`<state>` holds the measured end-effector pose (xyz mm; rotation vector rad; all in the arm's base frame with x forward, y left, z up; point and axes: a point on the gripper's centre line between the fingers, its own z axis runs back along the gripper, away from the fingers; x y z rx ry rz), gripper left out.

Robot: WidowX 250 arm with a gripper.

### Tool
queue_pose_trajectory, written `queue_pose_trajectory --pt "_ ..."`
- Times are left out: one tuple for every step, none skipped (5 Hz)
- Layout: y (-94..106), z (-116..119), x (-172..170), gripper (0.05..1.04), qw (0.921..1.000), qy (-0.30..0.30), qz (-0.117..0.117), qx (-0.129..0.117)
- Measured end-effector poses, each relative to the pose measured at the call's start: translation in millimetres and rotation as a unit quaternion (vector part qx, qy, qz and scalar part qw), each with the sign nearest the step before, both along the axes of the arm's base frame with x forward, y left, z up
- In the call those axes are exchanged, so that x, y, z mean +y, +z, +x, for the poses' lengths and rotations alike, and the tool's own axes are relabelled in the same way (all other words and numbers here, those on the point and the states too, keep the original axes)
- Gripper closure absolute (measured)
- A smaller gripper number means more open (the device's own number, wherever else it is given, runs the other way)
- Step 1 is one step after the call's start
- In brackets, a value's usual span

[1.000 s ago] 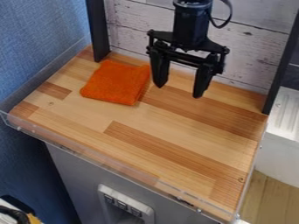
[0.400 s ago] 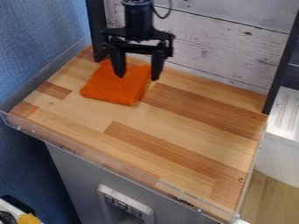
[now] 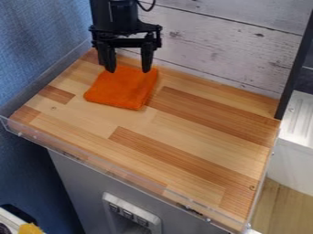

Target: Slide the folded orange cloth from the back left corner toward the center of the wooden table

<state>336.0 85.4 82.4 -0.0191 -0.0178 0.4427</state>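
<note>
Down at the bottom of the frame, nearest us, there's the grey front [image 3: 79,187] with its pale switch panel [image 3: 127,213], and a scrap of something yellow [image 3: 29,228] in the lower left corner. Just above runs the clear rim [image 3: 92,164], slanting along the near edge of the wooden surface [image 3: 183,132]. Moving up and back, and here's the orange cloth [image 3: 121,89], lying in the upper left of the frame, a neat flat square that looks folded. Right at its far edge, the tool [image 3: 128,71] hangs down, its fingers spread wide and nothing pinched between them. Are the tips touching the fabric? Can't tell from here. So the score as it stands: the tool is at the cloth, but no grip has been made, and the cloth rests flat, not lifted. Behind it all, the whitewashed plank wall [image 3: 214,45] and, upper right, a dark post [image 3: 296,64].
</note>
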Motion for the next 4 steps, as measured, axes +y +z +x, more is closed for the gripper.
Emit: queue_pose_trajectory --pt "-2.5 6.5 11.9 0.085 0.9997 0.022 0.001 -0.006" --pt "-9.1 10.2 15.4 0.085 0.9993 0.037 0.003 -0.004" --pt "-12.6 13.4 18.2 0.13 0.9987 0.05 0.008 -0.001" --pt "-21.6 14.8 20.1 0.405 0.9982 0.058 0.012 0.005"
